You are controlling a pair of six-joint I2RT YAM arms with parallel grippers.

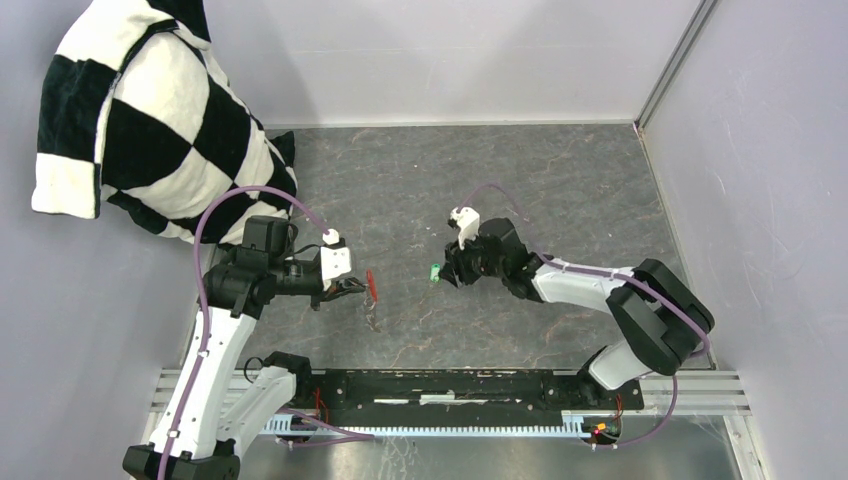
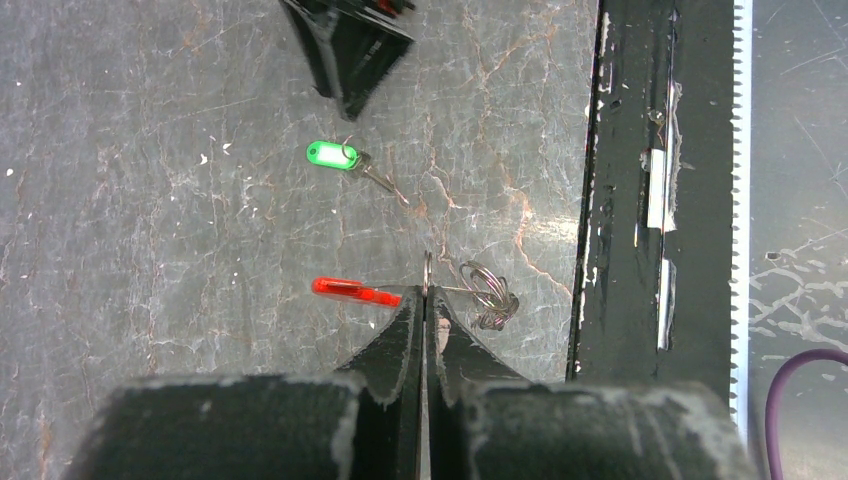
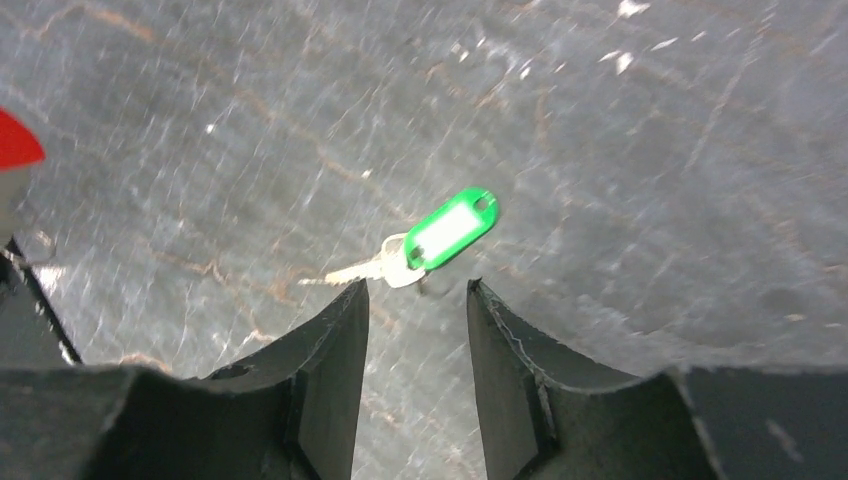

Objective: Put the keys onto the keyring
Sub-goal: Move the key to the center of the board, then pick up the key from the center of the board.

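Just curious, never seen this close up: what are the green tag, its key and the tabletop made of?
Green tag: likely plastic, glossy colour with white insert. Key: metal, pale silvery shine. Tabletop: dark stone-look surface with light veins, maybe printed laminate; can't tell.

The top view looks down from above and behind my two arm bases, far enough off to take in the whole grey table [image 1: 560, 180] and both arms. My left wrist camera sits just behind my left gripper [image 2: 424, 296], looking down along its fingers at the tabletop from close by. My right wrist camera looks past my right gripper [image 3: 416, 290], nearer still to the surface. All three views share the green key [image 3: 440, 235]. The top and left wrist views also share the keyring [image 2: 350, 289] and my right gripper's tips.
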